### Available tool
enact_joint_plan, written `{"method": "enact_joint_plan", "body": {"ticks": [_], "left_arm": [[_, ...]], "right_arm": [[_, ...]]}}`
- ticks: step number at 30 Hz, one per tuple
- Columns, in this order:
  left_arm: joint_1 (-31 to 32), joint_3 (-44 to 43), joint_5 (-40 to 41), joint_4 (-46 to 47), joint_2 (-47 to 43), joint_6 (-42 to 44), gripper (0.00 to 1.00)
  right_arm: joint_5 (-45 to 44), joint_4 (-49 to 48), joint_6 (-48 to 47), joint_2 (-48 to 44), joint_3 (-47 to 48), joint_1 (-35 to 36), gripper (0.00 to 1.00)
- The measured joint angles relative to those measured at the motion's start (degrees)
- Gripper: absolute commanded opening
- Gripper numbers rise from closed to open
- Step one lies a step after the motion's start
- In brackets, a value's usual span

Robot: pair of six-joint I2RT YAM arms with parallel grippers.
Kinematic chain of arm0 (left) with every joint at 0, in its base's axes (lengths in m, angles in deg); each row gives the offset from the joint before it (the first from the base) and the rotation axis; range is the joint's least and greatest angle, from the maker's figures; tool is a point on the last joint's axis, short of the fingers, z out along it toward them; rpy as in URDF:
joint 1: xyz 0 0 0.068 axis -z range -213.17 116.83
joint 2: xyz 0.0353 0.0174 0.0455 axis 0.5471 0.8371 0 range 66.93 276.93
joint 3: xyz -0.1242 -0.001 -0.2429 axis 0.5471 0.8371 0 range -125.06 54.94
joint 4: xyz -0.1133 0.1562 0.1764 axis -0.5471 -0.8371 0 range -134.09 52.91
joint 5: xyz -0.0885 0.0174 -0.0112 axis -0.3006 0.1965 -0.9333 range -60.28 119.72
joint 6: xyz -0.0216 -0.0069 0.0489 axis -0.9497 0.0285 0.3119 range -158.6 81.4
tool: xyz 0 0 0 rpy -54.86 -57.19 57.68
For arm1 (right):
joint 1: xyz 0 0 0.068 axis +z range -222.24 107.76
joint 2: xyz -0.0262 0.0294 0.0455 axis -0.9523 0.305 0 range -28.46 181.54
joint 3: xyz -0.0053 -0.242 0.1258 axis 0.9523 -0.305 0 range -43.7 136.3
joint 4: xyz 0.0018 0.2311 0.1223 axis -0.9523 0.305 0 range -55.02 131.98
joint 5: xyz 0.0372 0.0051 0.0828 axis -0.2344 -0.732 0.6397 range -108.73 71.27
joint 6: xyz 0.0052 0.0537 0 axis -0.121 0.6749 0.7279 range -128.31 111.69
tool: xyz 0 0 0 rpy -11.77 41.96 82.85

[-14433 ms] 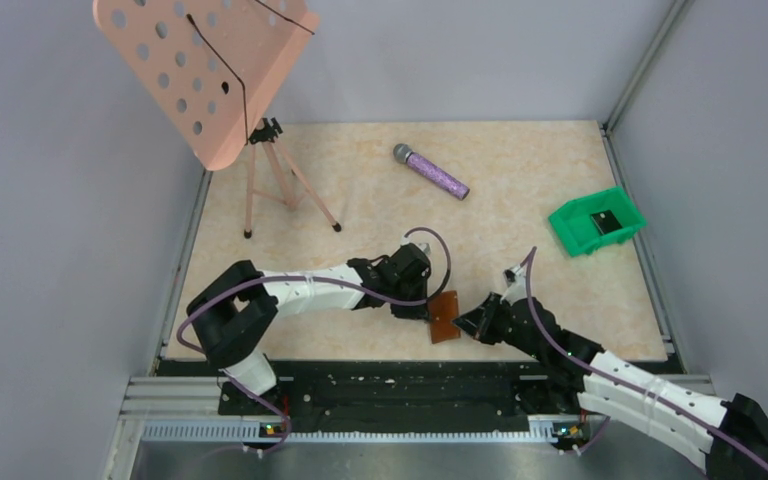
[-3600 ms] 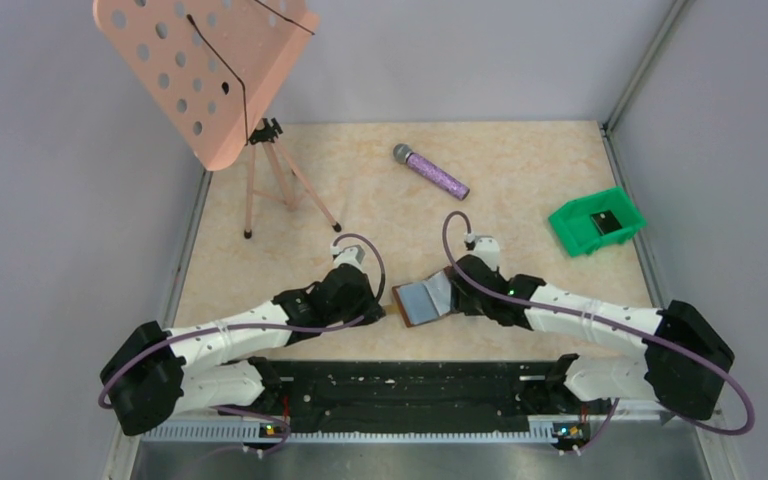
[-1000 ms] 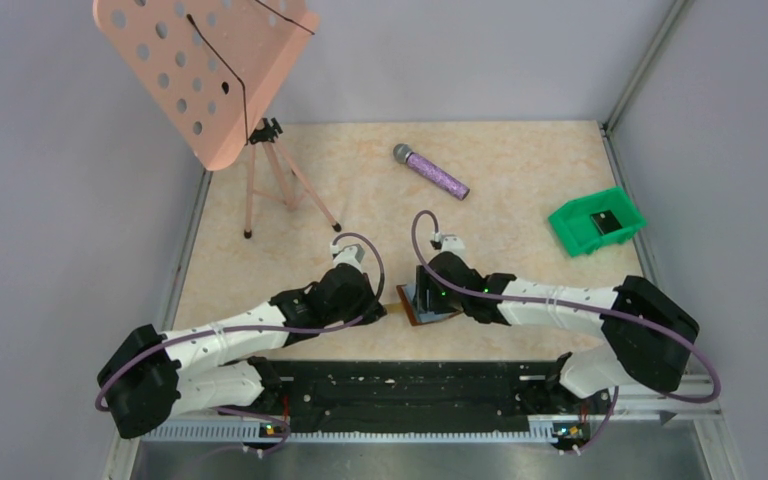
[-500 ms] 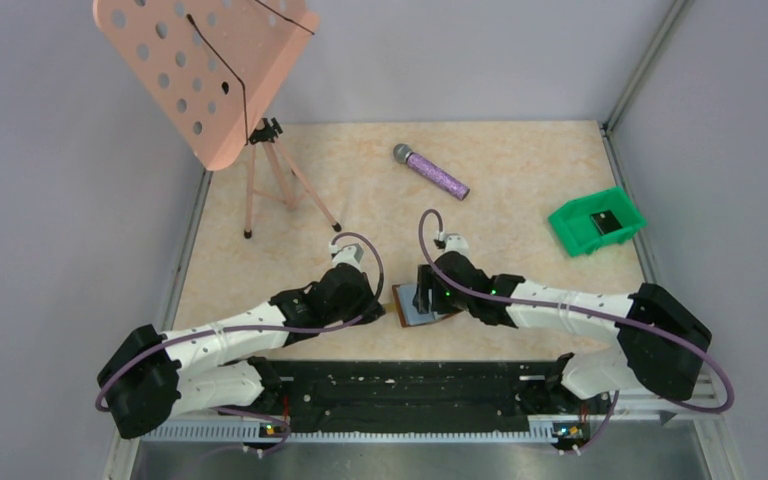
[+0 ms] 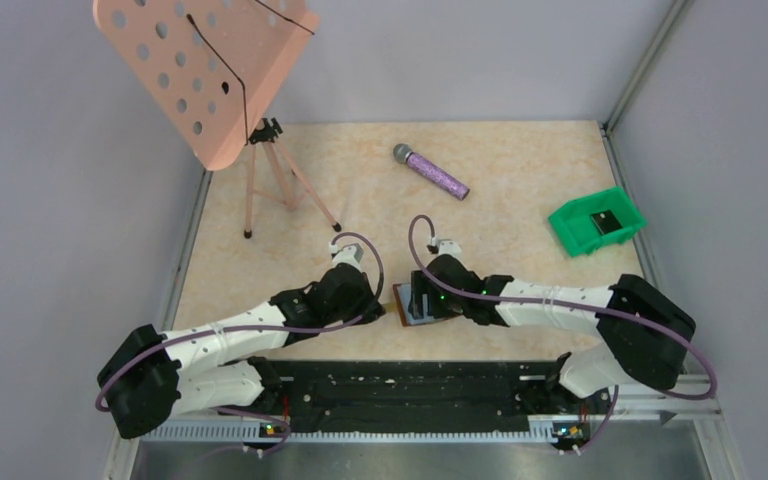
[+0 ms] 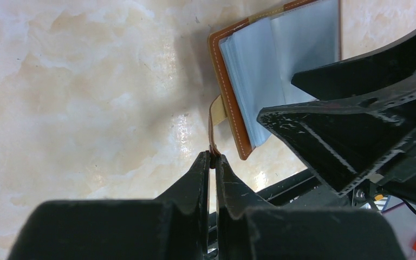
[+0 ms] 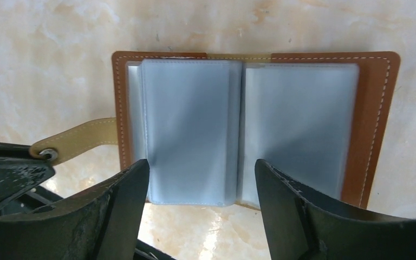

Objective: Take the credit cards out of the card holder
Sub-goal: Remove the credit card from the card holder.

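The card holder (image 7: 376, 119) lies open on the table, brown leather around two grey-blue inner panels (image 7: 187, 130). No credit cards show apart from the sleeves. My left gripper (image 6: 212, 156) is shut on the tip of the holder's tan strap (image 6: 215, 116), at the holder's left edge. My right gripper (image 7: 201, 168) hangs open just above the holder, its fingers straddling the left panel at its near edge. In the top view the right gripper (image 5: 418, 295) covers most of the card holder (image 5: 412, 316), with the left gripper (image 5: 385, 308) beside it.
A green bin (image 5: 572, 225) with a dark flat item inside stands at the right. A purple microphone (image 5: 431, 171) lies at the back. A pink music stand (image 5: 205, 70) on a tripod stands back left. The black base rail (image 5: 400, 385) runs close in front of the holder.
My right gripper has shifted slightly left over the open card holder and its jaws have spread wider. The left arm keeps its hold on the strap and has moved left.
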State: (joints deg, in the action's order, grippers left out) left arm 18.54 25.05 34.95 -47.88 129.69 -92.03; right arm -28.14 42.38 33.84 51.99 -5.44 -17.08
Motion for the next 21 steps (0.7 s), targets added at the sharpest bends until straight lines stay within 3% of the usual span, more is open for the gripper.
{"method": "enact_joint_plan", "body": {"ticks": [5, 13, 21], "left_arm": [[0.0, 0.0, 0.0, 0.0, 0.0, 0.0, 0.00], [0.0, 0.0, 0.1, 0.0, 0.0, 0.0, 0.00], [0.0, 0.0, 0.2, 0.0, 0.0, 0.0, 0.00]], "right_arm": [[-0.5, -0.3, 0.0, 2.4, 0.7, 1.1, 0.72], [-1.1, -0.4, 0.0, 3.0, 1.2, 1.6, 0.59], [-2.8, 0.9, 0.1, 2.9, 1.3, 1.7, 0.61]]}}
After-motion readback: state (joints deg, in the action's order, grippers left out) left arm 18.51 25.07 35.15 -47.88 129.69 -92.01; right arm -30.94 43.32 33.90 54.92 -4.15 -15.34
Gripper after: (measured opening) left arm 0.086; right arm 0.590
